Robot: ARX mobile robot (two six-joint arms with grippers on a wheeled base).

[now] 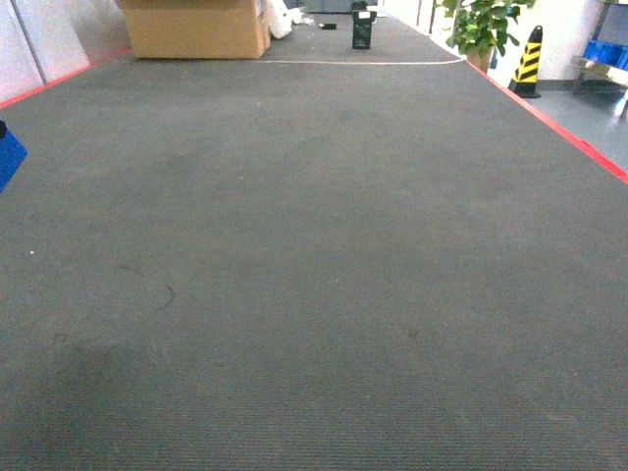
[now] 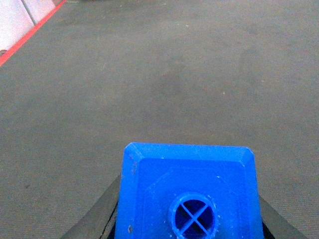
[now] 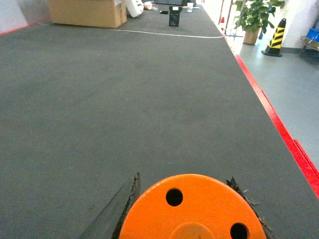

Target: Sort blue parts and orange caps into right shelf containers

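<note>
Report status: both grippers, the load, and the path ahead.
Left gripper shut on blue part. Right gripper shut on orange cap. Open carpet ahead; cardboard box far off, blue bins on a shelf at far right.

Head view: carpet (image 1: 314, 275) fills everything ahead of me. Cardboard box (image 1: 194, 27) far off at 11 o'clock, small stand (image 1: 363, 31) near 12, potted plant (image 1: 481, 29) and striped cone (image 1: 530, 61) at 1 o'clock, cone just right of the plant. Floor border strip (image 1: 559, 128) runs along the carpet's right edge; shelf (image 1: 603, 61) beyond it at 2 o'clock. Block (image 2: 192, 194) sits between my left fingers (image 2: 99, 216), above the carpet. Cap (image 3: 192, 209) sits between my right fingers (image 3: 117, 211), carpet ahead.
</note>
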